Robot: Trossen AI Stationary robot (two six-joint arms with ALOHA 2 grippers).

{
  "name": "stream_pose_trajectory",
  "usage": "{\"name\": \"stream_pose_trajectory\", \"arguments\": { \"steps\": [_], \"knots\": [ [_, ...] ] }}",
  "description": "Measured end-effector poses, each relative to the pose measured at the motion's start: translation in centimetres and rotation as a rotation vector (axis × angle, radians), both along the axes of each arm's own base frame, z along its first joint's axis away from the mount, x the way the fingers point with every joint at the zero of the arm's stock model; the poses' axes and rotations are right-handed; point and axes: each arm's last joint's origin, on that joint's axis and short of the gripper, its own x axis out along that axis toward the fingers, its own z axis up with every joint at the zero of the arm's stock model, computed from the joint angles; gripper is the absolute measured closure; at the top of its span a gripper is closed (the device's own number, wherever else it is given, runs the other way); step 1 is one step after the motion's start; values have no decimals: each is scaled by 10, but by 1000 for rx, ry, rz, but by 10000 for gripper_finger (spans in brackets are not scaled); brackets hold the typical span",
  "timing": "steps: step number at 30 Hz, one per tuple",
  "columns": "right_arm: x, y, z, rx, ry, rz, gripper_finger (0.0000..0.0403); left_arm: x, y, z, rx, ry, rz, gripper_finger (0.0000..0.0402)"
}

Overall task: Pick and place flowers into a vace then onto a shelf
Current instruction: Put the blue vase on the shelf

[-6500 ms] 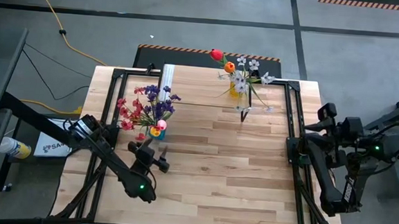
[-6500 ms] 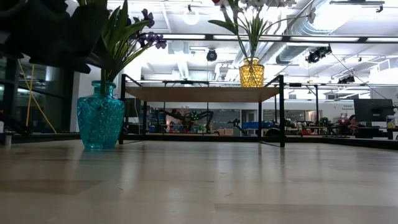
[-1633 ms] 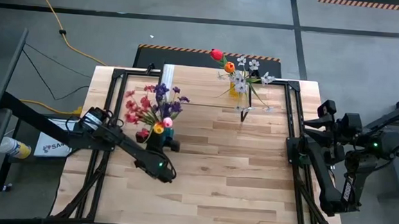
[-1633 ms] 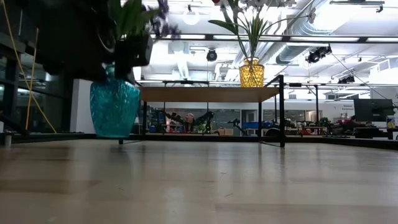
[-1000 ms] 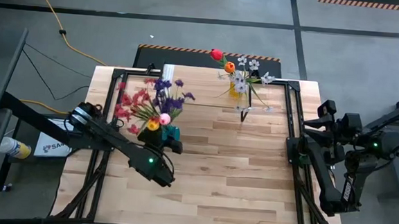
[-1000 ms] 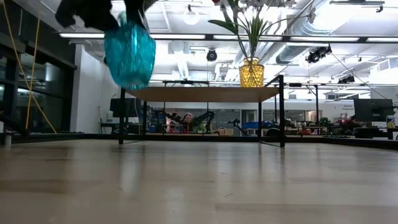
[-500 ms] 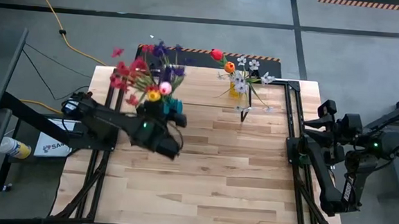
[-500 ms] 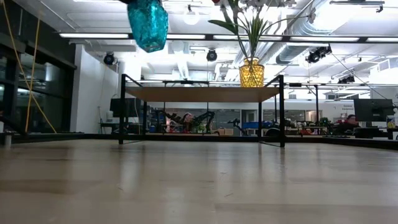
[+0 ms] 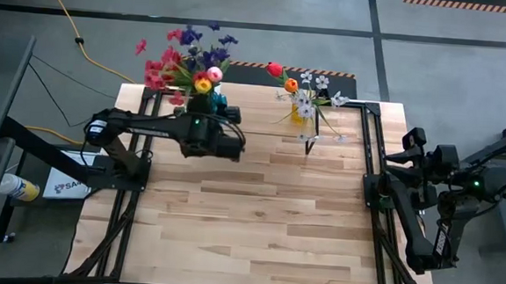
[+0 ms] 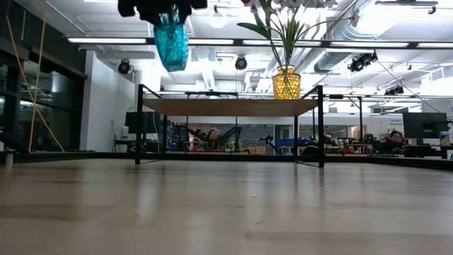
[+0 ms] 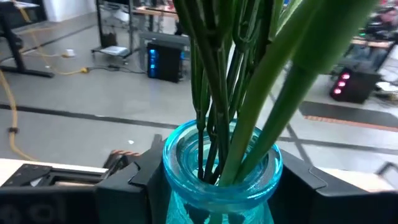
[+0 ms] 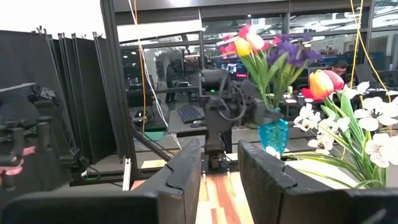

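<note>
Turquoise glass vase (image 10: 171, 41) of flowers (image 9: 190, 61) hangs gripped in the left hand (image 9: 209, 107), the shelf (image 10: 230, 106) below it; right hand (image 12: 217, 168), fingers apart, waits empty.

Most of the counter (image 9: 257, 221) lay bare, so its near half and middle offered open passage from the left edge to the right. At the far edge the shelf (image 10: 230, 107) stood on thin black legs, with a see-through gap beneath it. A yellow vase (image 10: 286, 82) of white, red and orange flowers (image 9: 302, 90) occupied the shelf's right end. The left end effector (image 9: 213, 109) hung above the shelf's left end, clamped on a teal vase (image 10: 171, 42) whose flowers (image 9: 186, 60) spread past the far left corner. The right end effector (image 9: 408, 150) waited off the right edge.
</note>
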Motion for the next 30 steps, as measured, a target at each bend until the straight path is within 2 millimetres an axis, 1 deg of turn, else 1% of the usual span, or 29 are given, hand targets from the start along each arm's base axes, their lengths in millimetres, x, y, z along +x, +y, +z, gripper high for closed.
{"name": "stream_pose_trajectory", "arguments": {
  "steps": [5,13,16,23,27,30],
  "knots": [
    [0,0,0,1,0,1,304,9,18,-8,24,-16,63,168],
    [-1,1,0,0,3,27,304,32,38,-31,17,-33,123,168],
    [-1,1,0,-2,2,30,304,40,42,-40,14,-38,131,168],
    [-2,1,0,-7,3,44,304,53,50,-60,-5,-11,149,168],
    [-3,1,0,-19,3,52,304,57,56,-66,3,-6,167,168],
    [-3,1,0,-25,3,53,304,58,59,-66,1,2,167,168]
  ]
}}
